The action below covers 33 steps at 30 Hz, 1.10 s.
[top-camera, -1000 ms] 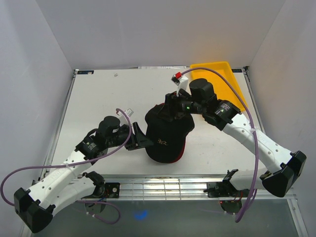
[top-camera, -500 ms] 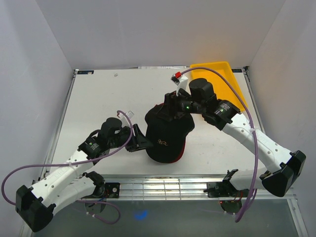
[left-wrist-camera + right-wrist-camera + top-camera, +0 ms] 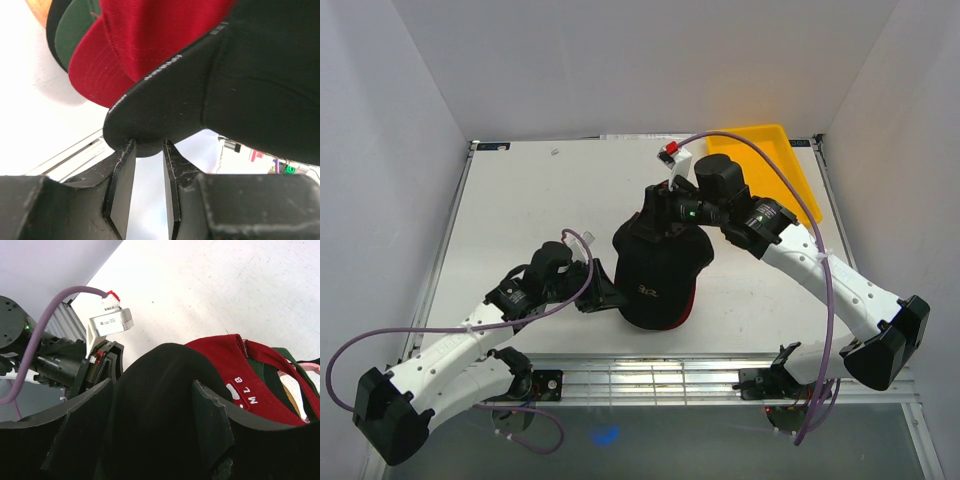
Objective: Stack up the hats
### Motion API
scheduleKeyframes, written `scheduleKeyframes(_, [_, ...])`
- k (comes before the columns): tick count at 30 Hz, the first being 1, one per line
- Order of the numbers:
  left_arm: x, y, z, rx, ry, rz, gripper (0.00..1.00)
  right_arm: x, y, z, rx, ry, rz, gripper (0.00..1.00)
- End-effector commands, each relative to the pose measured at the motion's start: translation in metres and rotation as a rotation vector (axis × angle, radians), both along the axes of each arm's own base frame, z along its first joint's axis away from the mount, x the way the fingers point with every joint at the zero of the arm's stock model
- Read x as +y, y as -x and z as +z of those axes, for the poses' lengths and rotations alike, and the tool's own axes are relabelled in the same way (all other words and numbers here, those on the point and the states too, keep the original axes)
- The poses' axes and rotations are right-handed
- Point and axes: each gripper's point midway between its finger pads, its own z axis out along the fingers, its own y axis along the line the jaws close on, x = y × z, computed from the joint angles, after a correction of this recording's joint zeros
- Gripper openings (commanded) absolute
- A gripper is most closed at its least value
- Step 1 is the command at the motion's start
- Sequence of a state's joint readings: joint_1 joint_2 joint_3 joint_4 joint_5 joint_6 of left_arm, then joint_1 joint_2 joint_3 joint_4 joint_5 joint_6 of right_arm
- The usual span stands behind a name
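Black cap (image 3: 655, 265) nearly seated atop red cap (image 3: 240, 365) and green cap (image 3: 80, 25); right tool (image 3: 150, 390) grasping its crown, left tool (image 3: 149, 150) parted at brim.

1. The black cap (image 3: 658, 262) tops the stack at the front middle of the table (image 3: 520, 200), crown up, with a small pale logo facing the near edge.
2. The red cap (image 3: 145, 35) lies directly beneath, its brim poking out under the black brim.
3. The dark green cap (image 3: 77, 30) sits under the red.
4. Of the pink cap (image 3: 306, 367), only a thin strip shows.
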State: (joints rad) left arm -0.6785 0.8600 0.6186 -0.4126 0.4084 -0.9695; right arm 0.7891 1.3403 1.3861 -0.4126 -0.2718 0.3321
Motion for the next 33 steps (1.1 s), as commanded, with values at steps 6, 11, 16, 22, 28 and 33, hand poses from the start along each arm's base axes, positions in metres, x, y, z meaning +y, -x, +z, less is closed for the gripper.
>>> scheduleKeyframes(6, [-0.001, 0.005, -0.013, 0.022, -0.019, -0.023, 0.36, 0.007, -0.002, 0.024, -0.073, -0.05, 0.015, 0.7])
scheduleKeyframes(11, [-0.001, 0.007, -0.02, 0.036, -0.029, -0.024, 0.35, 0.007, -0.002, 0.021, -0.069, -0.048, 0.014, 0.7])
scheduleKeyframes(16, [0.0, 0.007, -0.024, 0.044, -0.04, -0.022, 0.35, 0.008, -0.001, 0.017, -0.065, -0.044, 0.014, 0.7])
scheduleKeyframes(22, [-0.002, 0.006, -0.025, 0.05, -0.045, -0.021, 0.35, 0.008, -0.001, 0.013, -0.059, -0.038, 0.014, 0.7])
scheduleKeyframes(28, [-0.006, 0.003, -0.01, 0.017, -0.015, -0.023, 0.36, 0.005, -0.002, 0.005, -0.051, -0.02, -0.005, 0.7])
scheduleKeyframes(33, [-0.01, -0.003, 0.006, -0.008, 0.006, -0.02, 0.37, 0.0, -0.005, 0.007, -0.061, -0.01, -0.028, 0.7])
